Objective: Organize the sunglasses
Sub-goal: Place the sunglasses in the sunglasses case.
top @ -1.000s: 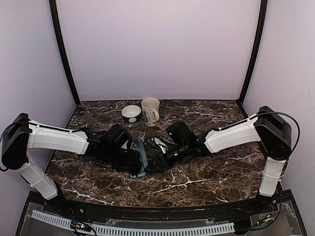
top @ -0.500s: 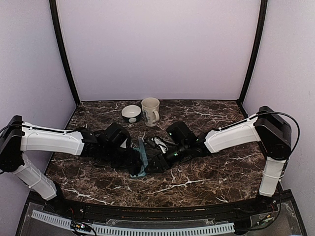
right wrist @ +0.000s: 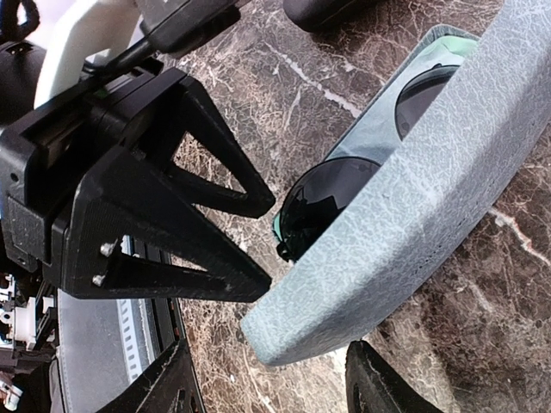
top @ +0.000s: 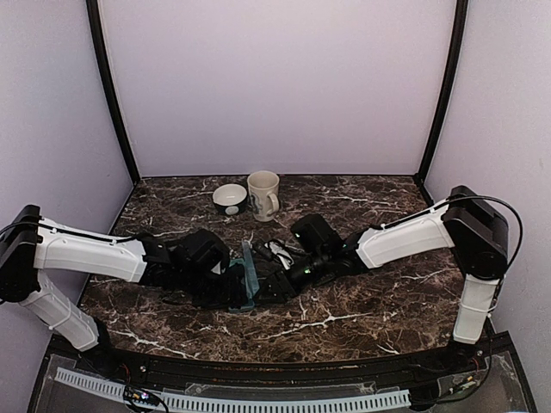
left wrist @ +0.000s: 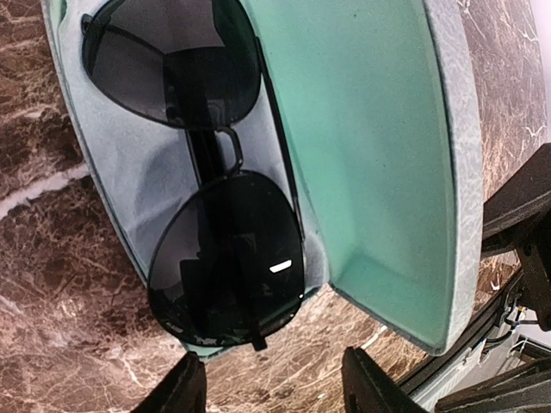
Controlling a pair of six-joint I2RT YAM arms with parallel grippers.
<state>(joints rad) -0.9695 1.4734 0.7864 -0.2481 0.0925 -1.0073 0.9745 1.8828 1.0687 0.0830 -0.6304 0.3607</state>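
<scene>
My left tool [left wrist: 274, 379] hangs released, fingers spread at the near end of the grey-blue case [left wrist: 112, 194], which lies open on the table [left wrist: 52, 284]. The black wire-framed sunglasses [left wrist: 225, 258] lie in its lower shell. The raised lid [right wrist: 413, 215] ends between the fingers of my right tool [right wrist: 271, 379]; I cannot tell whether it is grasped. Beyond, a mug [top: 263, 194] and a bowl [top: 230, 199] stand near the back edge, with open table on either side.

ctr: open case [top: 247, 277] wedged btwn our left gripper [top: 232, 291] & right gripper [top: 269, 289], no gap | rear: mug [top: 263, 194], bowl [top: 230, 198] block | R-front tabletop [top: 387, 310] free
</scene>
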